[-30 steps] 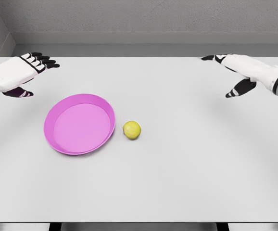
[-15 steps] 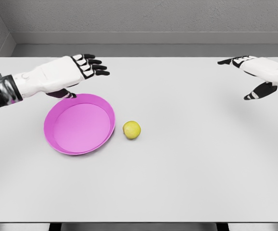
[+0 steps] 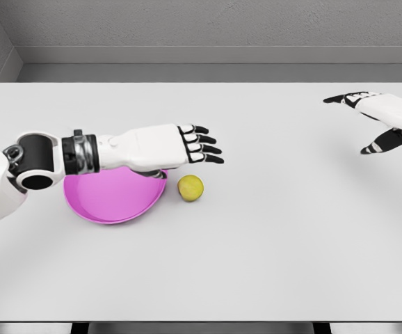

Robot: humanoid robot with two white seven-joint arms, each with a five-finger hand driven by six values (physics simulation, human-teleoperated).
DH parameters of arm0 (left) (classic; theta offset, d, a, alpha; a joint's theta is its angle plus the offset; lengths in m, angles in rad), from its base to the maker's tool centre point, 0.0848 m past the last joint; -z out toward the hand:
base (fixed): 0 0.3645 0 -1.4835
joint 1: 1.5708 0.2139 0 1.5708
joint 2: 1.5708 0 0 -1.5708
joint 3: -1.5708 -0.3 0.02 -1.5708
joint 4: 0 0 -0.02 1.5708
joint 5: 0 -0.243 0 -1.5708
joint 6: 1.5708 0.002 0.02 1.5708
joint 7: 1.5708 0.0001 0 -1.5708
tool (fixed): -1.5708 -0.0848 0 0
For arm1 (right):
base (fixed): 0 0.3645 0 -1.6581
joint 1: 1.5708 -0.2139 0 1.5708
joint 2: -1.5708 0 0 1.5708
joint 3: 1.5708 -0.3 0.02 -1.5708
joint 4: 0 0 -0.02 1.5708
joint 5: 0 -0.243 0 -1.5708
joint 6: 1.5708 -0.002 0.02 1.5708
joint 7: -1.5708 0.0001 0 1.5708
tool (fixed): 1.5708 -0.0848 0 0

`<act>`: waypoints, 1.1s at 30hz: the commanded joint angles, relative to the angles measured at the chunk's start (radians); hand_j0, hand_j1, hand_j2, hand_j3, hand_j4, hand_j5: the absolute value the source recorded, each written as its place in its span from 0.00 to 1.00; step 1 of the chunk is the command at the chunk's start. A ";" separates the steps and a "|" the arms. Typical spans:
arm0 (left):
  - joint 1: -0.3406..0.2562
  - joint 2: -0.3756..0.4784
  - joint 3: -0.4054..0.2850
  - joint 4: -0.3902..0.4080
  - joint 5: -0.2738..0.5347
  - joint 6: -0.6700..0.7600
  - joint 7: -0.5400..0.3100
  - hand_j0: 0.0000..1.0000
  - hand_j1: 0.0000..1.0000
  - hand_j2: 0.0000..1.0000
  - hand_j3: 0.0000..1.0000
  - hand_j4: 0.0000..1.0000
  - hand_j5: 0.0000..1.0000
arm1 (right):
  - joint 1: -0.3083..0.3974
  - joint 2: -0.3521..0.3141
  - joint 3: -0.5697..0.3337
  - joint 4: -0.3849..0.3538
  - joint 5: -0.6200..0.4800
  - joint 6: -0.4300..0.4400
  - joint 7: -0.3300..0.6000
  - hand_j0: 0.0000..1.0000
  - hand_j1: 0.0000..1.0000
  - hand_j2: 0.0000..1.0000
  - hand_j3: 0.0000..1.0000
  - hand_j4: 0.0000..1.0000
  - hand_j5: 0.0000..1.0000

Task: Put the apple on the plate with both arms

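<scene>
On your left, the left hand is stretched out flat above the far side of the plate. Its fingers are straight and a little spread, and it holds nothing. The fingertips point to the right and end above and just behind the apple, not touching it as far as you can see.

The pink plate lies on the table, and the forearm covers its far rim. The apple sits on the table just beside the plate's right edge, apart from it by a thin gap. It is not on the plate yet.

Far to the right, the right hand hovers near the table's edge, well apart from the apple. Its fingers look relaxed and empty too.

Please watch 2 risks here. If the left hand comes down flat, the palm may push the round apple and it can roll away to the right. Also the wrist passes low over the plate, so lowering it may hit the rim and shift or tip the plate.
</scene>
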 commanded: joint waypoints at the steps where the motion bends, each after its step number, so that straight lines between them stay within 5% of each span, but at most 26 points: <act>1: 0.000 -0.016 -0.018 0.001 0.006 0.001 0.000 1.00 1.00 1.00 1.00 1.00 1.00 | 0.000 -0.003 -0.028 -0.010 -0.004 -0.002 -0.001 1.00 1.00 1.00 1.00 1.00 1.00; 9: -0.003 -0.019 -0.065 0.003 -0.004 0.001 -0.138 1.00 1.00 1.00 1.00 1.00 1.00 | 0.000 -0.003 -0.027 -0.014 -0.004 0.000 -0.001 1.00 1.00 1.00 1.00 1.00 1.00; 27: -0.061 -0.091 -0.076 0.038 -0.070 0.001 -0.196 1.00 1.00 1.00 1.00 1.00 1.00 | 0.015 -0.006 -0.027 -0.030 -0.004 -0.003 -0.001 1.00 1.00 1.00 1.00 1.00 1.00; 33: -0.066 -0.107 -0.079 0.069 -0.077 0.001 -0.238 1.00 1.00 1.00 1.00 1.00 1.00 | 0.023 0.004 -0.110 -0.019 -0.004 0.003 -0.001 1.00 1.00 1.00 1.00 1.00 1.00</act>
